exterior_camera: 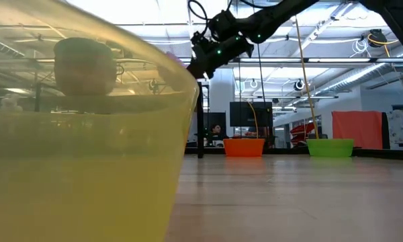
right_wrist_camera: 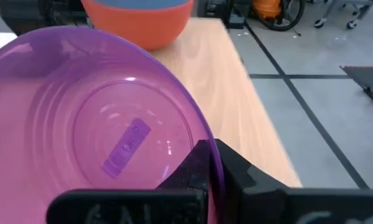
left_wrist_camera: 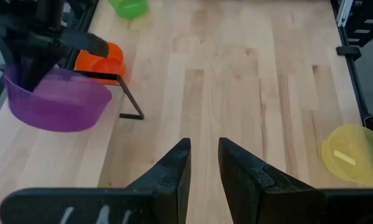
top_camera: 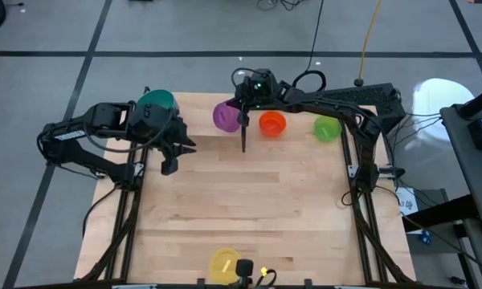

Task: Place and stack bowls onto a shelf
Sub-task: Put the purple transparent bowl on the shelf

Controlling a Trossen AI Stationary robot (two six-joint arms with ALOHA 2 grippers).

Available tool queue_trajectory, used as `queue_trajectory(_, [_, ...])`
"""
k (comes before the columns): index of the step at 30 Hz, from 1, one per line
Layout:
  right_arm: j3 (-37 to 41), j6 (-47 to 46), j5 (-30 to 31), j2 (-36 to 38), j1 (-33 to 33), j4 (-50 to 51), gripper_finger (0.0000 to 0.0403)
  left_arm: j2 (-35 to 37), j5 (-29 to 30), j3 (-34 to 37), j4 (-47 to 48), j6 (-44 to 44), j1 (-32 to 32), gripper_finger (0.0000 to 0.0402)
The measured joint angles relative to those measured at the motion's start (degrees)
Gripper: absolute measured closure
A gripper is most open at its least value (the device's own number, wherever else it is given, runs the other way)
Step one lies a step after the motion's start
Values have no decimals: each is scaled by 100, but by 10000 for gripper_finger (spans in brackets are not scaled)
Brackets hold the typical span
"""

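Observation:
My right gripper (top_camera: 243, 104) holds the purple bowl (top_camera: 224, 116) above the table's far edge, beside a thin black upright (top_camera: 243, 135). I cannot tell the shelf's pale board from the tabletop. The orange bowl (top_camera: 272, 123) and the green bowl (top_camera: 327, 128) stand on their bases to the right of it. A teal bowl (top_camera: 157, 99) sits behind my left arm. The yellow bowl (top_camera: 224, 263) stands at the near edge and fills the left part of the low view (exterior_camera: 80, 134). My left gripper (left_wrist_camera: 204, 155) is open and empty over the far left of the table. No other bowls show. My right gripper (right_wrist_camera: 214, 152) pinches the purple bowl's rim (right_wrist_camera: 206, 146), with one finger inside the bowl and one outside. The fingers come from the side, at a shallow slant. The bowl (left_wrist_camera: 56, 99) is lifted clear of the wood with its opening up, hanging to one side of the fingers.
The middle of the wooden tabletop (top_camera: 257, 201) lies bare between the far bowls and the yellow bowl. Black frame rails (top_camera: 361, 201) run along the table's left and right sides. The upright's black foot (left_wrist_camera: 132, 106) stands on the wood near the purple bowl.

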State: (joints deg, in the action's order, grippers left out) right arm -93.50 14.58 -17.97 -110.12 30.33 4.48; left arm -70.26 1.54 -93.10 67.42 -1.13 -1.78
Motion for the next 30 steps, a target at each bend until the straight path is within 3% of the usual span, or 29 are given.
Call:
queue_trajectory(20, [79, 435, 448, -68, 22, 18, 402, 2, 6, -2, 2, 90, 0, 314])
queue_trajectory(30, [81, 519, 449, -68, 24, 8, 356, 2, 6, -5, 5, 90, 0, 314])
